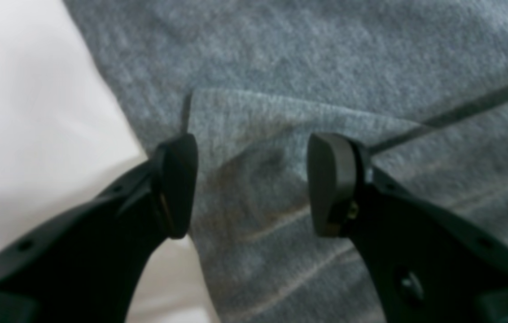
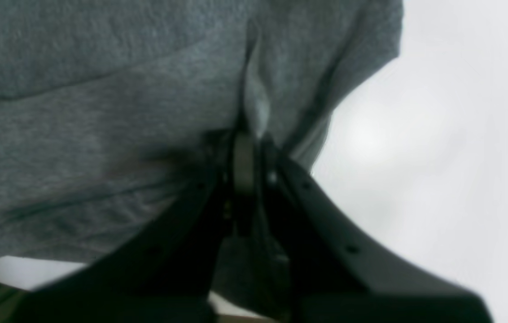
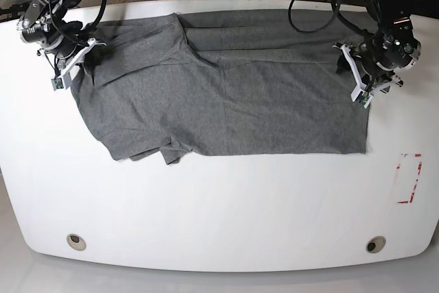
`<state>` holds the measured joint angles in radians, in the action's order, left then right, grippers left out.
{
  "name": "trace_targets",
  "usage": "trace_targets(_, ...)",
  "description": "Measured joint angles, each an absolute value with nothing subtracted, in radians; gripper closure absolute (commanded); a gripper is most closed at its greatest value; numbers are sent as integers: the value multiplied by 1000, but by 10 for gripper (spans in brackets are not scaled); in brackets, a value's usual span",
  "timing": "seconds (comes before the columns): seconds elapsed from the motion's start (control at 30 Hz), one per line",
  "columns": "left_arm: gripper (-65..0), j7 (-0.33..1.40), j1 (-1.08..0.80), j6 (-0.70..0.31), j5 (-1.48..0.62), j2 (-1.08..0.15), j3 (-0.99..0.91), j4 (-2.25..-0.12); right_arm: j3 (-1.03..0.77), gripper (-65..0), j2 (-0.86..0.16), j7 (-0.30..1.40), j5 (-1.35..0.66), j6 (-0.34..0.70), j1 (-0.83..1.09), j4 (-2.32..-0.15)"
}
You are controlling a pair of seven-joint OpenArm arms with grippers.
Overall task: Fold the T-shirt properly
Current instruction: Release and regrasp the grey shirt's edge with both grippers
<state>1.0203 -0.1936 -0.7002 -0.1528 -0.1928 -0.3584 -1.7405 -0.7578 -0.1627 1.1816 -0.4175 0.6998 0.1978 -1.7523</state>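
Your left gripper (image 1: 251,186) hovers spread over the T-shirt (image 3: 226,101); your right gripper (image 2: 245,148) pinches a fold (blurred, apparently a shirt edge).

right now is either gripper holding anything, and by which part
The right gripper is shut on a pinched fold at the edge of the T-shirt. The left gripper stands open over the cloth, holding nothing.

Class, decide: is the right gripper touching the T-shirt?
Touching. In the right wrist view the right gripper is shut on a pinched ridge of the T-shirt, cloth caught between its jaws.
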Motion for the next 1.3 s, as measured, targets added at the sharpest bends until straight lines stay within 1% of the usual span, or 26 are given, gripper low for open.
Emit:
trace_targets(0.03,-358,1016,-194,-700,-130,-192,-358,-1714,-774,0,-163,1181,-419,699,198,-1752)
trace_targets(0.17,-358,863,-187,-703,-112,-214,-367,-1623,-834,0,-139,1184,-413,699,197,-1752)
trace_targets(0.23,-358,827,-183,-704,-107,-226,-365,-1593,-845,0,-126,1189,-411,699,189,-1749)
trace_targets(0.47,-358,813,-183,-704,-104,-248,-366,-1568,-854,-6,-131,1181,-422,699,163,-1712)
trace_targets(0.53,-358,814,-183,-705,-105,-251,-371,-1568,-854,-55,-130,1184,-414,699,161,-1703)
trace_targets(0.6,-358,826,-184,-708,-97,-253,-383,-1577,-854,-159,-130,1188,-414,699,156,-1703)
trace_targets(0.63,-358,834,-186,-708,-90,-253,-390,-1588,-854,-189,-131,1187,-416,699,153,-1703)
trace_targets(0.7,-358,855,-193,-706,-62,-256,-396,-1611,-854,-277,-131,1185,-416,699,149,-1706)
trace_targets(0.73,-358,872,-196,-704,-51,-257,-396,-1623,-854,-309,-130,1185,-416,699,148,-1707)
trace_targets(0.8,-358,876,-199,-704,-36,-256,-396,-1640,-854,-350,-130,1187,-417,699,150,-1717)
trace_targets(0.9,-360,883,-199,-704,-54,-256,-396,-1661,-854,-357,-130,1189,-412,699,157,-1760)
trace_targets(1.1,-362,896,-201,-704,-183,-256,-435,-1736,-850,-358,-130,1189,-415,699,157,-1848)
trace_targets(1.3,-362,927,-203,-697,-204,-258,-461,-1763,-850,-361,-127,1189,-415,699,146,-1884)
